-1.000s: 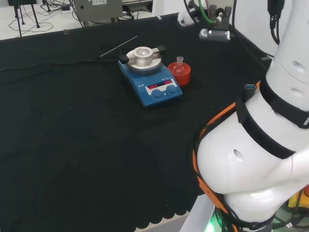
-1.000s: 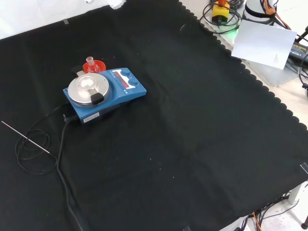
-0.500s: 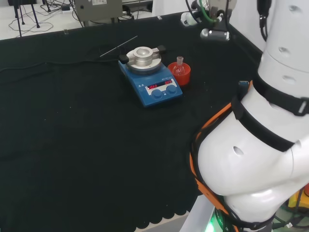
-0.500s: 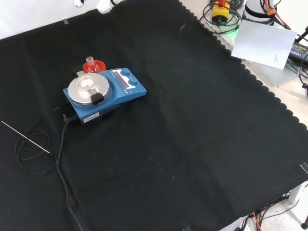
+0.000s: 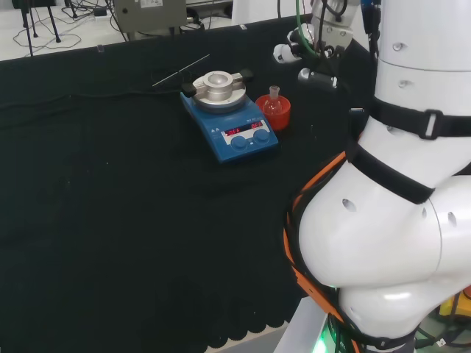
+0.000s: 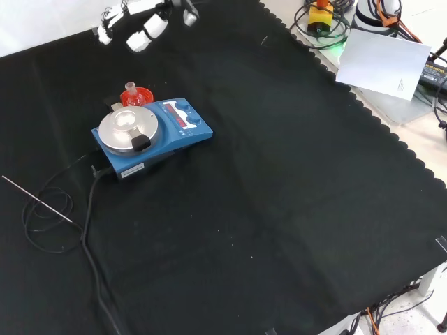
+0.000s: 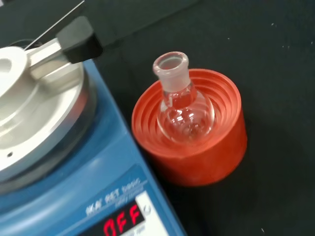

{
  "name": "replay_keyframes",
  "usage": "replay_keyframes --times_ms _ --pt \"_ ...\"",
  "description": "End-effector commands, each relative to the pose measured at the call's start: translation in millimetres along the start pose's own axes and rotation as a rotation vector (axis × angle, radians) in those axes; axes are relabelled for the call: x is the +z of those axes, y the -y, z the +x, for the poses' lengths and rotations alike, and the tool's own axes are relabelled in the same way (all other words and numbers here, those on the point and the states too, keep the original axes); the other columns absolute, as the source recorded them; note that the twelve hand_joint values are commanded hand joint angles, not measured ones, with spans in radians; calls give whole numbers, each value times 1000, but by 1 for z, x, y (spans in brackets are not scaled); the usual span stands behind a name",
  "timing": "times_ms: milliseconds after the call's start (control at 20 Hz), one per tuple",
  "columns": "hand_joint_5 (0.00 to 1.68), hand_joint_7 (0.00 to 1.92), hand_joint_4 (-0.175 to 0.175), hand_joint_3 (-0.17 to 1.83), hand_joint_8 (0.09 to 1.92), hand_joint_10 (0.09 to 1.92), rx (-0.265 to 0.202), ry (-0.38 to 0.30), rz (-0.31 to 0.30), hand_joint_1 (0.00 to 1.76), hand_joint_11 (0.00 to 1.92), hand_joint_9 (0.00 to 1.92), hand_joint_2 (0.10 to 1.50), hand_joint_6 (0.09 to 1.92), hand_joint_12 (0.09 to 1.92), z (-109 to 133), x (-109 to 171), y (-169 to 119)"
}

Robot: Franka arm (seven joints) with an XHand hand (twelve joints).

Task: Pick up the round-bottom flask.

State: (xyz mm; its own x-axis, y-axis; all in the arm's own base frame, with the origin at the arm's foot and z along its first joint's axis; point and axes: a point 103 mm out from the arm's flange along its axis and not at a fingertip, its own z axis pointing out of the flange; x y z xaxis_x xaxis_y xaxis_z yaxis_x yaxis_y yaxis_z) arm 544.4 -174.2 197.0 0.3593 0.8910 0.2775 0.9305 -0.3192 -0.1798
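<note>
Round-bottom flask (image 7: 183, 109) sits upright in its red ribbed stand (image 7: 194, 147), neck up, and looks empty. The stand rests on the black cloth just beside the blue stirrer plate (image 5: 234, 121), to that plate's right in the head view and behind it in the front view. The hand (image 6: 143, 24) hangs in the air beyond the stand, well apart from the flask, its fingers loosely spread and holding nothing. By my judgement the pick-up is barely begun: approach, grasp and lift all remain.

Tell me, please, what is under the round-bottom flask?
A red ribbed stand is under the round-bottom flask; the flask sits in its hollow, neck up. The cloth beneath the stand is covered.
</note>
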Motion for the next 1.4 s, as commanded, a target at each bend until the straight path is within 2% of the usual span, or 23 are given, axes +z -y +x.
replay_keyframes --times_ms 50,200,400,500,1000,1400 --pt "423 91 -89 160 628 773 20 -123 -28 588 0 195 1142 87 1137 -8 14 -20" --pt "418 97 -89 186 641 774 18 -128 -22 684 0 210 1063 87 1149 -9 24 -22" --pt "439 103 -89 503 660 776 20 -131 -5 743 0 229 857 87 1169 -9 38 -24" --pt "447 105 -89 571 665 779 20 -134 2 754 0 233 812 87 1176 -9 45 -25" --pt "472 110 -90 605 670 784 23 -175 20 759 0 240 784 87 1185 -14 71 -22" --pt "484 111 -91 608 671 786 20 -178 38 761 0 246 769 87 1187 -18 89 -23"
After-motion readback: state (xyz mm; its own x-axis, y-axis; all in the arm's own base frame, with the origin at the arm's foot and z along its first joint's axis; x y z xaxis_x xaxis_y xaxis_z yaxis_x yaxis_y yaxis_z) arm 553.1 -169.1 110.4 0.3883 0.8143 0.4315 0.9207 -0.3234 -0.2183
